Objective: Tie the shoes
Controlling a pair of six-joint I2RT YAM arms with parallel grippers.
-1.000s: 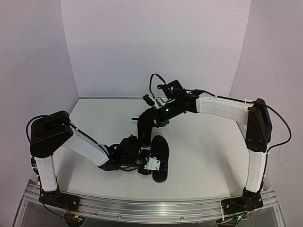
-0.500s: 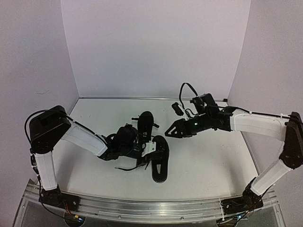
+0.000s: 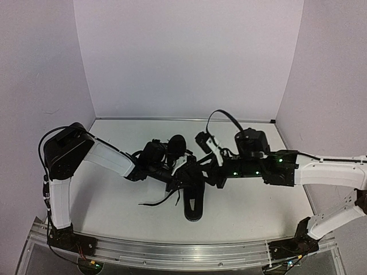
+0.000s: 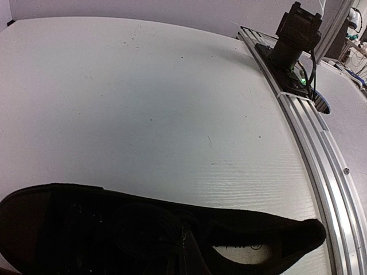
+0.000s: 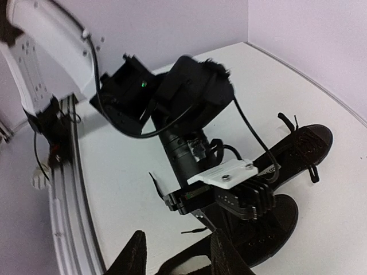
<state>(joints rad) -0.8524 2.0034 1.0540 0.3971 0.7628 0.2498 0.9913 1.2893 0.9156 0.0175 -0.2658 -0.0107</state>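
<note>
Two small black shoes lie mid-table: the near shoe [image 3: 194, 197] and the far shoe [image 3: 176, 144]. My left gripper [image 3: 179, 179] hangs low over the near shoe's laced front, and the left wrist view shows the shoe [image 4: 114, 229] and its pale insole only along the bottom, below bare table. Its fingers are hidden there, and whether they hold a lace does not show. A loose lace [image 3: 156, 201] trails left of the shoe. My right gripper [image 3: 194, 171] comes in from the right. In its own view the right gripper [image 5: 182, 258] has its fingers apart above the near shoe's [image 5: 269, 223] rim.
The metal rail [image 4: 309, 132] with the right arm's base [image 4: 295, 34] runs along the table's near edge. White walls close the table at the back and both sides. The left arm's wrist and camera mount [image 5: 223, 175] sit right in front of the right gripper.
The right arm left the far shoe, swung out to the right, then came back low to the near shoe with its jaws narrowing. The left gripper shifted back and right; a lace now trails left.
</note>
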